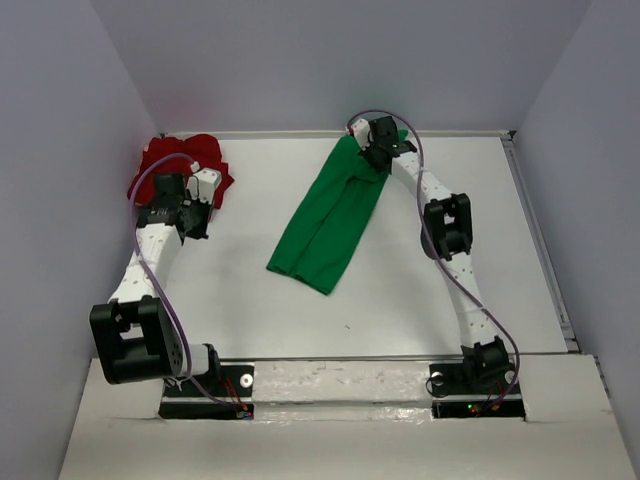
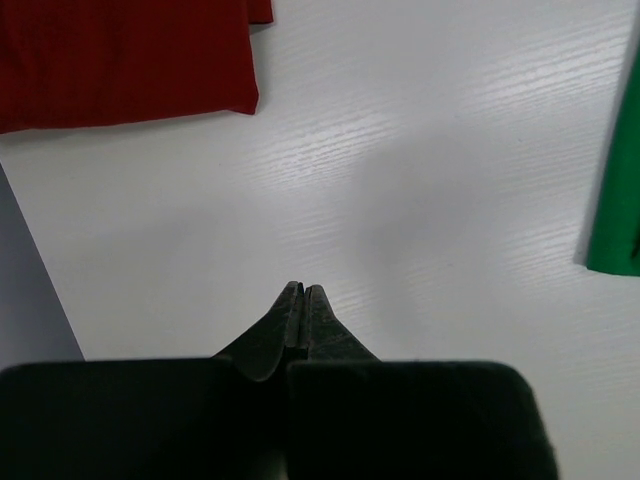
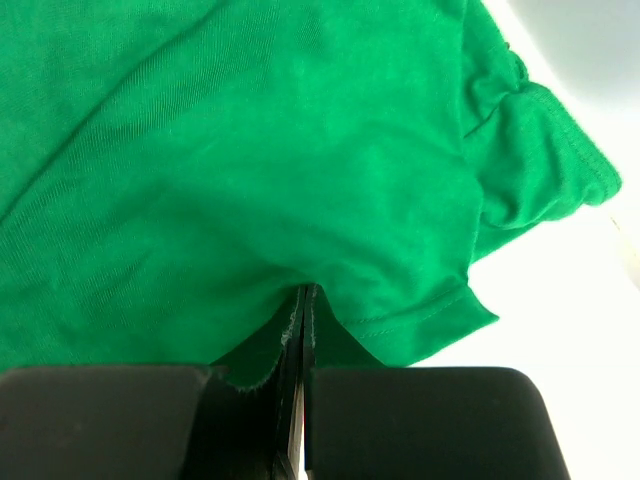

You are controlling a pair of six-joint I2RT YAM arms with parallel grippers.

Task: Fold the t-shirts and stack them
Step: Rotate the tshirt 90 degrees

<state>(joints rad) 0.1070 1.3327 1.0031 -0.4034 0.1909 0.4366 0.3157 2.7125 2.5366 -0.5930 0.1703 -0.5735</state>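
The green t-shirt lies as a long, partly folded strip across the middle of the table, running from far right to near left. My right gripper is at its far end, shut and empty on the green cloth, with the jaws closed together. The red t-shirt lies crumpled in the far left corner. My left gripper is in front of its near edge, shut and empty above bare table. The red cloth and a green edge show in the left wrist view.
The white table is boxed in by grey walls on the left, back and right. The left wall is close to the left gripper. A raised rail runs along the table's right edge.
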